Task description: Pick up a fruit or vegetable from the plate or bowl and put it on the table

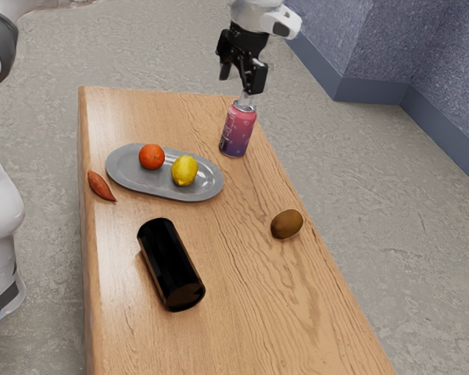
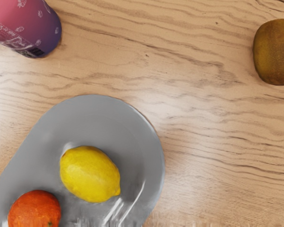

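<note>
At the exterior view's upper edge, where the hand above it is cut off, the gripper (image 1: 241, 76) is seen with its two fingers spread apart. In the wrist view, the grey plate (image 2: 99, 111), the orange fruit (image 2: 34, 210), the can (image 2: 26, 26) and the brown fruit (image 2: 276, 53) are cut off by the frame. On the plate, beside the round, red-orange fruit, the lemon is seen whole, bright yellow, with a small pointed tip.

the wrist view's edges crop can (image 2: 31, 26), kiwi (image 2: 276, 52), plate (image 2: 132, 127) — and orange (image 2: 34, 210).
</note>
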You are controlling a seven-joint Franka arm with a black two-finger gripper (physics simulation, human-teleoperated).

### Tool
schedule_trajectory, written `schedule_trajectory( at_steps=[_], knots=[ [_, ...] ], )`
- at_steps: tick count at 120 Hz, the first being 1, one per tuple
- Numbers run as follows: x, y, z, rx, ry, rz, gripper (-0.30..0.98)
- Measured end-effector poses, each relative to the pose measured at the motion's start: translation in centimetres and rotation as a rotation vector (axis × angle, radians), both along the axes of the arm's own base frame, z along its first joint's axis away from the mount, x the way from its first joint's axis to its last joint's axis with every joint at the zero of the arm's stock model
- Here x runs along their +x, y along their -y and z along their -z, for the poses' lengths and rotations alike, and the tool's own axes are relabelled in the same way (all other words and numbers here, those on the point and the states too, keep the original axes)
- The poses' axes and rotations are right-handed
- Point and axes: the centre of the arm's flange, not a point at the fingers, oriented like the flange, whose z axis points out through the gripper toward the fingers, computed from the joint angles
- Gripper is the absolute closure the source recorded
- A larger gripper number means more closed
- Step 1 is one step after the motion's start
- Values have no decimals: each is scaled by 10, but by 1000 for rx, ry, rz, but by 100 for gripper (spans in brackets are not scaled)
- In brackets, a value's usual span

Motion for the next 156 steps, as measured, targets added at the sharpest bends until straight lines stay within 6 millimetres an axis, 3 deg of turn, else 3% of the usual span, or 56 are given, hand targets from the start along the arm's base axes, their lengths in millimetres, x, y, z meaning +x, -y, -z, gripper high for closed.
schedule_trajectory(
  at_steps=[16, 29, 50, 61, 76, 111, 136, 156],
  knots=[
    [-10, -9, 13, -30, 3, -189, 0],
    [-2, -21, 16, -67, -3, -315, 0],
    [4, -23, 25, -85, -30, -459, 0],
    [11, -27, 36, -86, -43, -522, 0],
    [17, -33, 68, -84, -41, -587, 0],
    [1, -53, 105, -83, 54, -695, 0],
    [-5, -56, 134, -68, 73, -741, 0],
    [-13, -80, 152, -64, 75, -810, 0]
  ],
)
